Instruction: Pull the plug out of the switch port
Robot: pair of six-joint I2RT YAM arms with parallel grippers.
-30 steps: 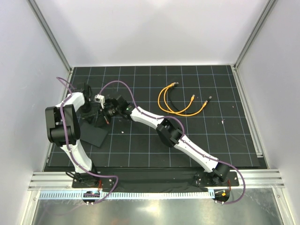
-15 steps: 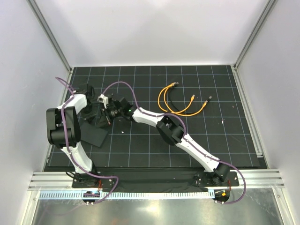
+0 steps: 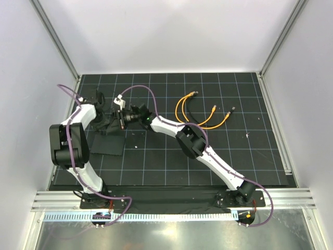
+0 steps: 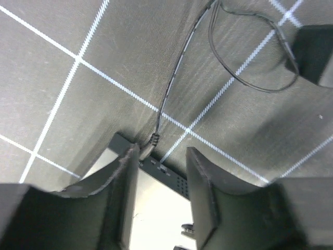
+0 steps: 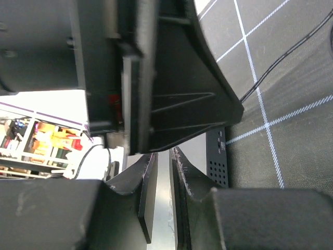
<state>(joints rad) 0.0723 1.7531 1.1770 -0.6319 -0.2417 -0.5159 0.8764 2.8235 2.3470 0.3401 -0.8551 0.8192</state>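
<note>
Switch (image 3: 107,144): lies flat on the gridded tabletop (image 3: 208,156), thin and matte black. In the left wrist view its socket edge (image 4: 166,174) shows small ports, and its top face reads pale with glare.

Plug (image 4: 149,148): sits against the switch's socket edge at one corner and appears seated, though the joint itself is partly hidden. A thin black wire (image 4: 174,78) runs away from the switch, loops, and leads towards a small black adapter (image 4: 312,49) lying well apart from the switch.

Left pincer (image 4: 163,152): stands directly above the switch's socket edge. Its fingers are clearly apart with nothing between them, and one finger (image 4: 125,177) is just beside the plug.

Right pincer (image 5: 163,154): also over the switch, close beside the switch's vented side (image 5: 218,166). The fingers are only narrowly apart, with a pale strip showing through the slit. No object can be made out in the gap.

Orange cables (image 3: 195,112): lie loose on the tabletop, well apart from the switch on its right.
</note>
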